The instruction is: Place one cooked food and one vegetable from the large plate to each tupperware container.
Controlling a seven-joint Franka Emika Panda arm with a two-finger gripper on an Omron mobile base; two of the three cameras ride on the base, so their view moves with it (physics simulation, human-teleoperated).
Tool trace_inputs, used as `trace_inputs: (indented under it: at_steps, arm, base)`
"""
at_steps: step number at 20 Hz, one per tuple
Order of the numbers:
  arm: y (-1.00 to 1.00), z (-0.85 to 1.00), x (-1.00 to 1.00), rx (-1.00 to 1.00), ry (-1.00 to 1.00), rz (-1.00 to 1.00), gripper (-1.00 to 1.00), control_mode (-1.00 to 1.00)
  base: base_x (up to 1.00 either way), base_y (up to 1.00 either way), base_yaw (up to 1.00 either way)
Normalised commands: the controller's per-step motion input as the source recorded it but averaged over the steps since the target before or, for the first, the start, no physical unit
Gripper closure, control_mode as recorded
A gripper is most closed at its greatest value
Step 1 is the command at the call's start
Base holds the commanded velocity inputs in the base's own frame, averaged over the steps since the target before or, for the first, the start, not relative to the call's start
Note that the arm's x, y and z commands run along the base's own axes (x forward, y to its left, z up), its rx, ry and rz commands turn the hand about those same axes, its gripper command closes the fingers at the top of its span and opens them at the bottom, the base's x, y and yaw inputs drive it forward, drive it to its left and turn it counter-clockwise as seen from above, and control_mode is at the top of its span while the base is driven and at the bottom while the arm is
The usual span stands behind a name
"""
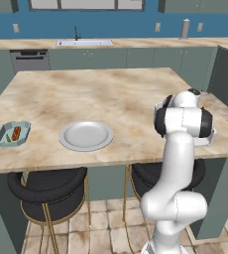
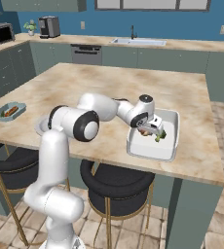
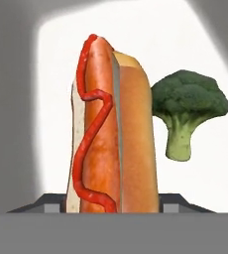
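The claw (image 2: 152,127) is seen lowered into the white tub (image 2: 171,146), which sits at the near right edge of the marble island (image 2: 114,87). Its fingers are set apart on either side of a hot dog (image 3: 111,134), though whether they press on it cannot be told. A broccoli floret (image 3: 188,106) lies just beside the hot dog in the same tub. The round plate (image 1: 86,135) lies bare near the front edge. At the left edge, the teal tub (image 1: 13,134) is seen holding another hot dog.
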Motion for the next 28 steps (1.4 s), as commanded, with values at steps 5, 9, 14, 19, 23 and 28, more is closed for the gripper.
trace_inputs:
  at_steps: [5, 9, 14, 19, 23, 28]
  arm:
    - [0.00, 0.00, 0.00, 0.00, 0.00, 0.00, -1.00, -1.00]
    - [0.03, 0.00, 0.00, 0.00, 0.00, 0.00, -1.00, -1.00]
    - [0.29, 0.33, -0.16, -0.05, -0.07, 0.00, -1.00, -1.00]
    - [0.34, 0.99, -0.54, -0.04, -0.15, 0.00, -1.00, -1.00]
    - [0.69, 1.00, -0.68, -0.05, -0.10, 0.01, -1.00, -1.00]
    - [0.98, 0.76, -0.63, -0.06, -0.06, 0.13, -1.00, -1.00]
  base:
    - [0.00, 0.00, 0.00]
    - [0.00, 0.00, 0.00]
    - [0.00, 0.00, 0.00]
    - [0.00, 0.00, 0.00]
    - [0.00, 0.00, 0.00]
    - [0.00, 0.00, 0.00]
